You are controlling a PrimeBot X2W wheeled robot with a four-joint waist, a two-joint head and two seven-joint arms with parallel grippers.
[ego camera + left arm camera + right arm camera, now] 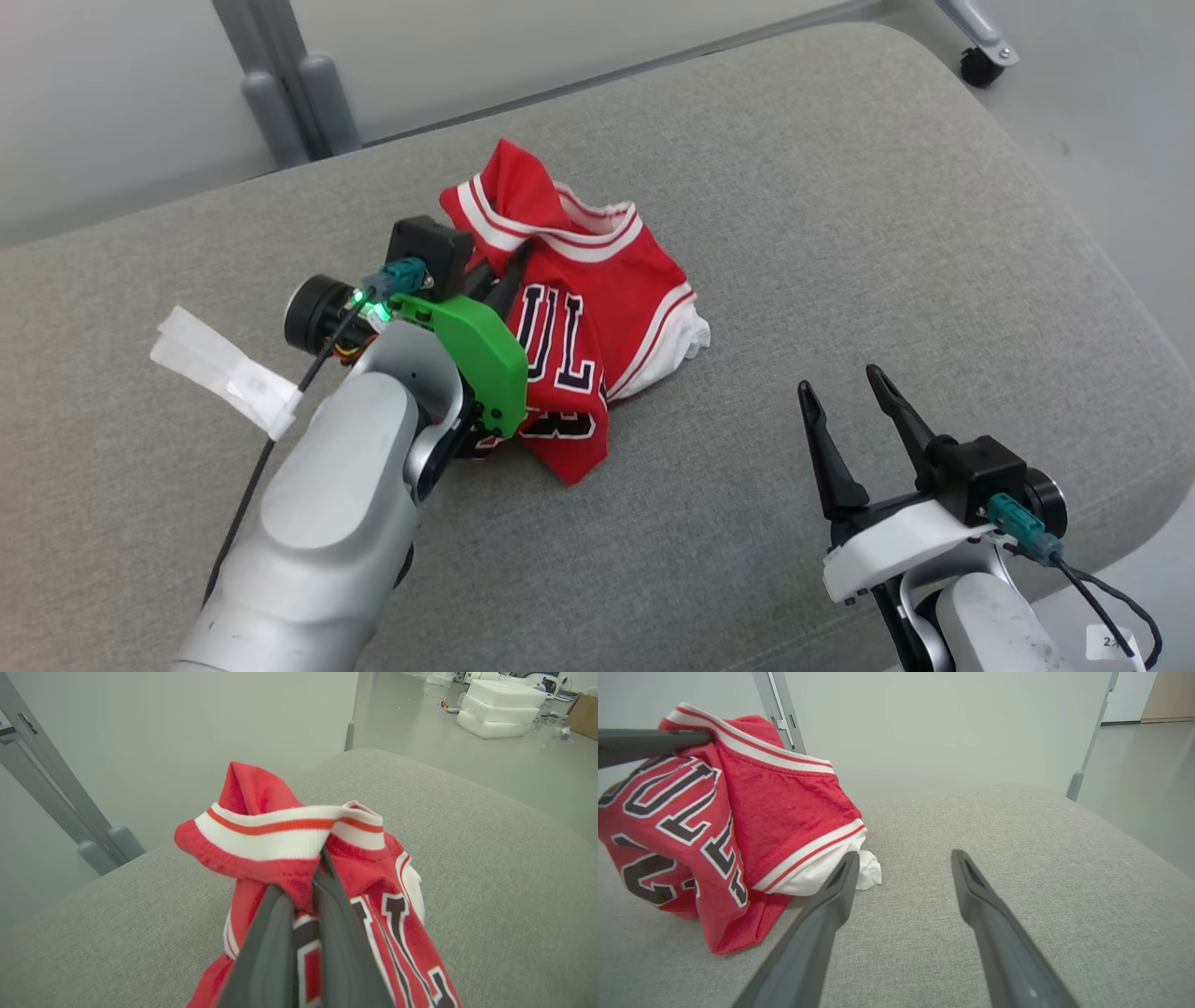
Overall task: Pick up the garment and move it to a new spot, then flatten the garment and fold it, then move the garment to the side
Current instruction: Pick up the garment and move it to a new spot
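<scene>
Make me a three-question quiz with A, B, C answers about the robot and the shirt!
1. Where is the jersey?
A. on the grey cushion
B. on the floor
C. in a basket

2. What colour is most of the jersey?
A. blue
B. red
C. yellow

3. How is the left gripper?
A. open above the cushion
B. shut on the jersey
C. shut on a cup

Answers:
1 A: its lower folds rest on the cushion.
2 B: the cloth is red, with white trim and dark letters.
3 B: its fingers pinch the jersey just below the striped trim, while the right gripper stands open and empty.
</scene>
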